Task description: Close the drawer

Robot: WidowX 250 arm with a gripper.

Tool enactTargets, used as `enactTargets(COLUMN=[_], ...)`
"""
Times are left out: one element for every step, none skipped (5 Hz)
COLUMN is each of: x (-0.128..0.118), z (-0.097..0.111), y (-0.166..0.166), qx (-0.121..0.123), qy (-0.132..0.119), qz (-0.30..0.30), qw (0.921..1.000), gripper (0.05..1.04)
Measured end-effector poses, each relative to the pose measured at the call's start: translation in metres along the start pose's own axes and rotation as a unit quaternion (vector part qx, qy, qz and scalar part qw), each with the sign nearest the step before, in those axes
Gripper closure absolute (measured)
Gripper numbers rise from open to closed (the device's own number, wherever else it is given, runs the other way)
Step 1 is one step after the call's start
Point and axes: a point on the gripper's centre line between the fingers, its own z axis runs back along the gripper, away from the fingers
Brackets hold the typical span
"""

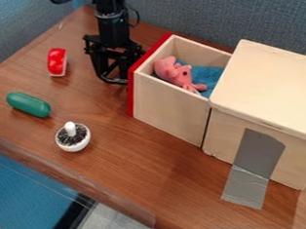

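Note:
The black gripper (116, 78) hangs low at upper centre-left, just left of the drawer's red front (132, 91); I cannot tell whether the two touch. Pulled well out to the left of its wooden cabinet (266, 92), the pale wooden drawer (170, 106) stands open at the top. Inside lie a pink plush toy (174, 73) and a blue cloth (207, 77).
Left of the gripper is a red and white toy (57, 62). A green oblong object (28, 104) and a white round brush (73, 137) lie nearer the table's front edge. Grey tape (252, 163) runs from the cabinet onto the brown table (166, 172).

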Motion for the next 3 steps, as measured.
enactTargets(x=[-0.002, -0.009, -0.014], z=[-0.003, -0.007, -0.008], y=[-0.003, -0.014, -0.028], qx=[-0.002, -0.004, -0.003], qy=[0.002, 0.011, 0.013], qz=[0.002, -0.003, -0.004], qw=[1.0000, 0.9999, 0.9999], gripper=[0.727, 0.919, 0.953])
